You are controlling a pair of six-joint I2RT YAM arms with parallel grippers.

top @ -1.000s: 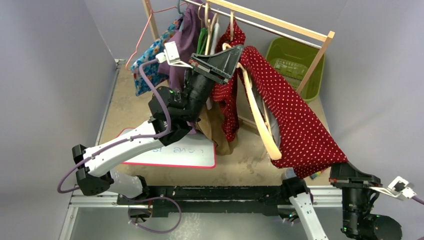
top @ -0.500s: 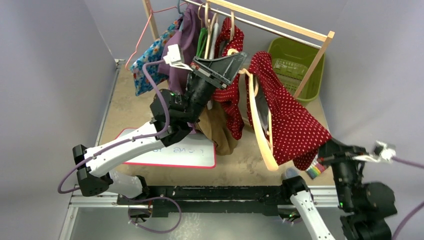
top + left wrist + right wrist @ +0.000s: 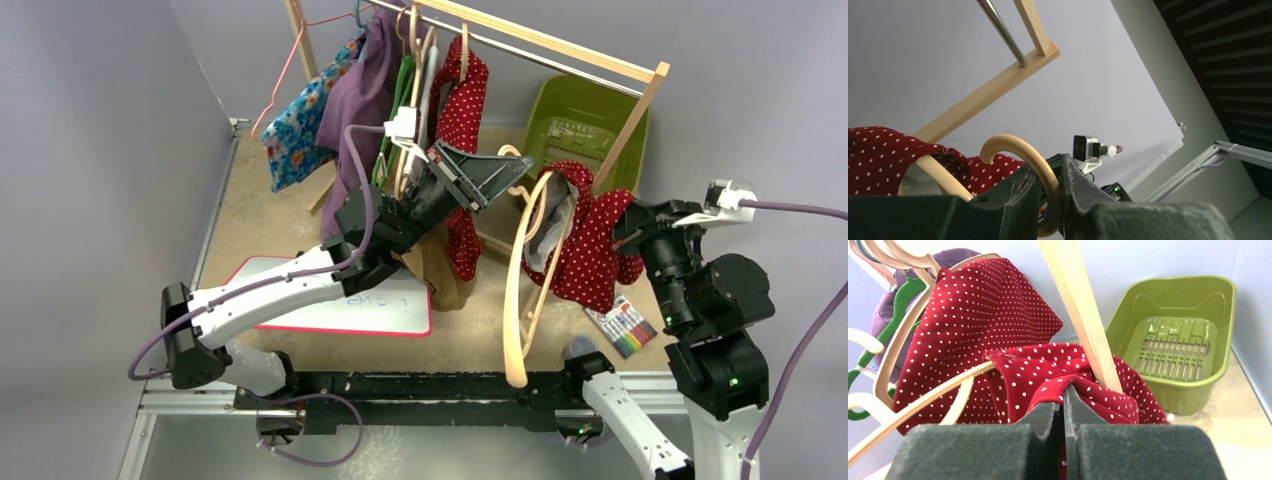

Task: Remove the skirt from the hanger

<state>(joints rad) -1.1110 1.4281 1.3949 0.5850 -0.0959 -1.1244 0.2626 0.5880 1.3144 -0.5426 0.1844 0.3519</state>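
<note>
1. Red polka-dot fabric skirt [image 3: 590, 250] is bunched just in front of the green plastic basket [image 3: 580, 105], partly on the curved wooden hanger [image 3: 512, 300].
2. Your left gripper [image 3: 1049, 175] is clamped on the hanger's hook.
3. Your right gripper [image 3: 1064, 400], near that basket, is pinched tight on the skirt's edge.

Red skirt [image 3: 600, 260] has white dots; hanger [image 3: 511, 300] tan, basket [image 3: 560, 105] green.

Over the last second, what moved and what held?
The right pincer, shut on the skirt, swung from the near edge of the table back toward the green basket, so the stretched skirt now bunches slack. The left pincer carried the wooden hanger rightward; its long arm now dangles toward the near edge. Both grips held; the rack and whiteboard stayed put.
</note>
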